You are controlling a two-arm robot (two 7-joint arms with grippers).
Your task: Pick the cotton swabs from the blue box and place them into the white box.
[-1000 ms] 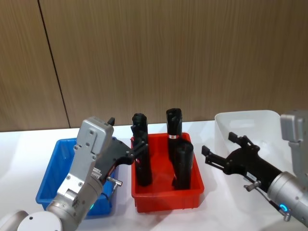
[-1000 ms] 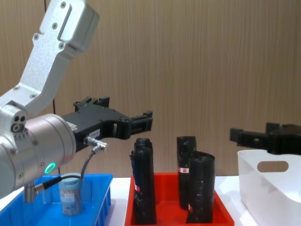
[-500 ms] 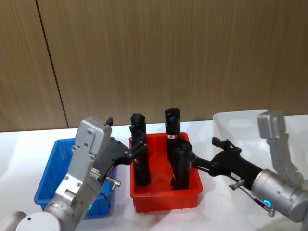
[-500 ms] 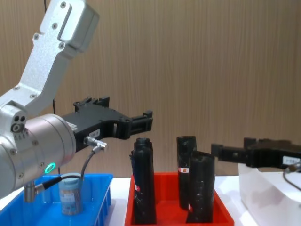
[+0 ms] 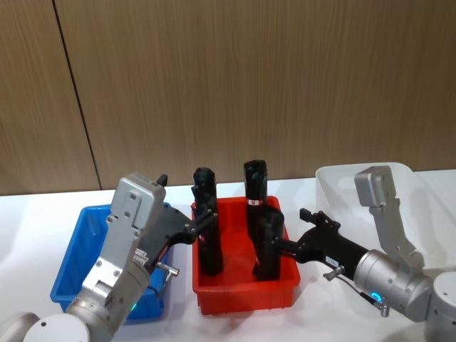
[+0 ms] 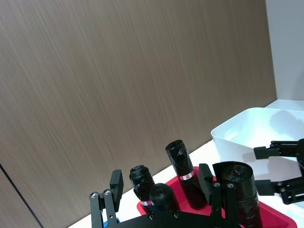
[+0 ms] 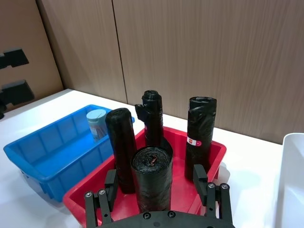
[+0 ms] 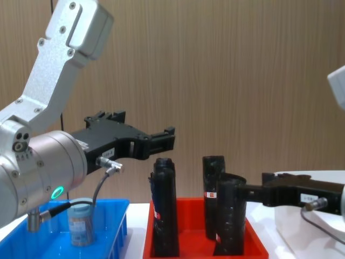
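One jar of cotton swabs (image 8: 81, 221) with a grey-blue lid stands upright in the blue box (image 8: 117, 208), also seen in the right wrist view (image 7: 97, 121). In the head view my left arm covers it. My left gripper (image 5: 199, 222) hangs open over the gap between the blue box (image 5: 68, 274) and the red tray, well above the jar (image 8: 161, 141). My right gripper (image 5: 291, 229) is open and empty, level with the nearest black roll at the red tray's right side (image 8: 253, 191). The white box (image 5: 342, 178) stands at the far right.
A red tray (image 5: 242, 299) between the two boxes holds several tall black rolls (image 5: 256, 187) with red labels, standing upright. A wooden wall rises behind the white table. Bare table lies in front of the boxes.
My right arm has swung left from over the white box to the red tray's right side, gripper still open. The left arm and the jar have not moved.
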